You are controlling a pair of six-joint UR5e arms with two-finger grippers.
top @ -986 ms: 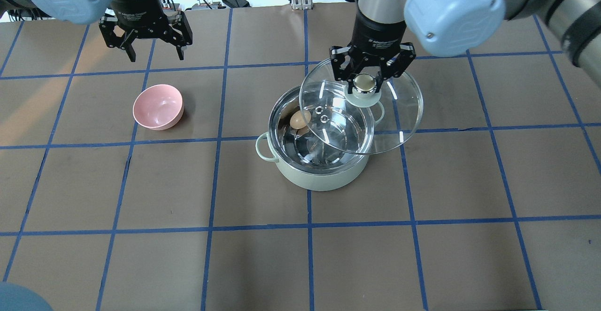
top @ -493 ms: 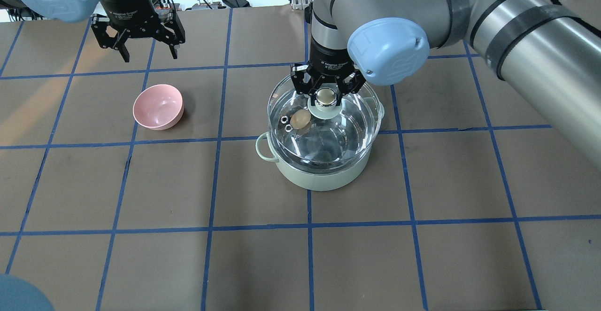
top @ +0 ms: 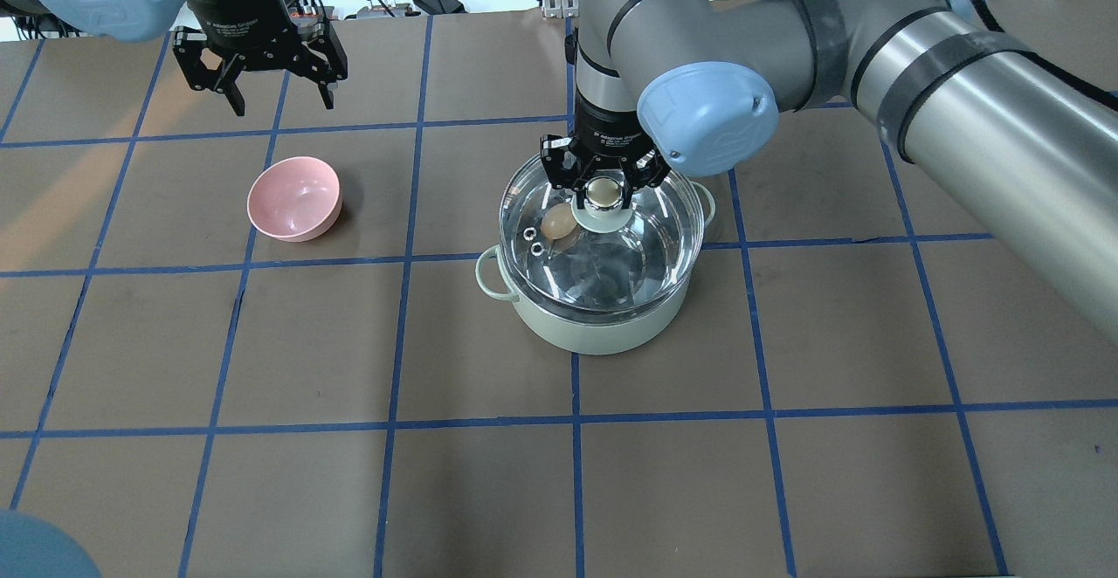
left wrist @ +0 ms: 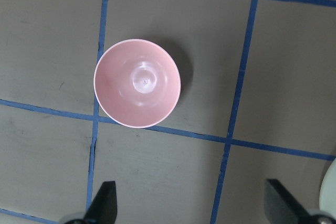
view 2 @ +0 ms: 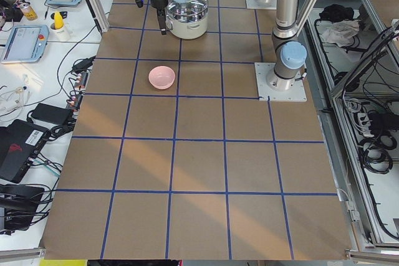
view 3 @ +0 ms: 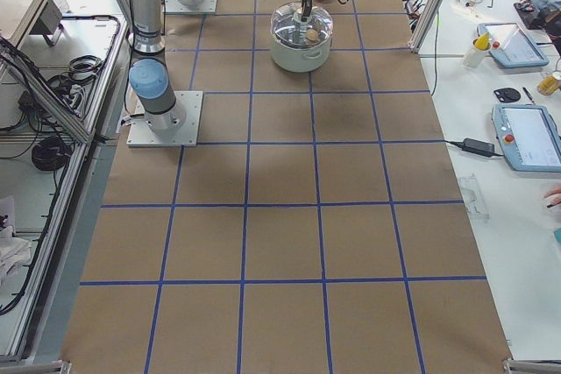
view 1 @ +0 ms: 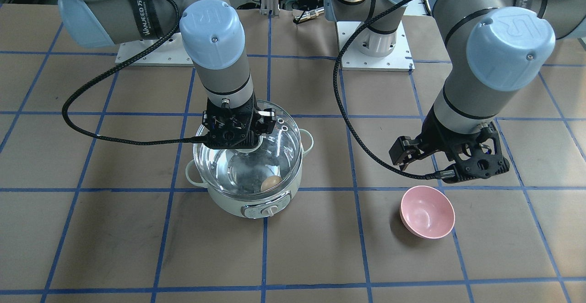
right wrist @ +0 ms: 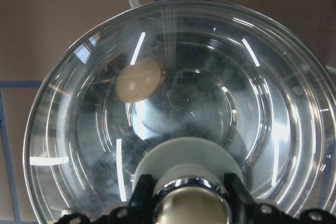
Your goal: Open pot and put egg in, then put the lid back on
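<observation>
1. The brown table point(top: 786, 473), taped into blue squares, carries everything.
2. The pot point(top: 603, 333) stands near the table's middle, its control dial turned away from the robot.
3. The lid point(top: 638, 255) lies level over the pot's mouth, its edge lined up with the rim all round.
4. The right gripper point(top: 603, 195) points straight down over the pot, its fingers clamped on the lid's knob point(right wrist: 191, 208).
5. The left gripper point(top: 272, 98) hangs above the table just beyond the pink bowl, fingers spread wide with nothing between them.
6. The pink bowl point(top: 294, 198) sits upright, well apart from the pot on the robot's left.
7. The egg point(top: 559, 223) lies inside the pot on the steel floor, against the far wall, seen through the glass.
</observation>
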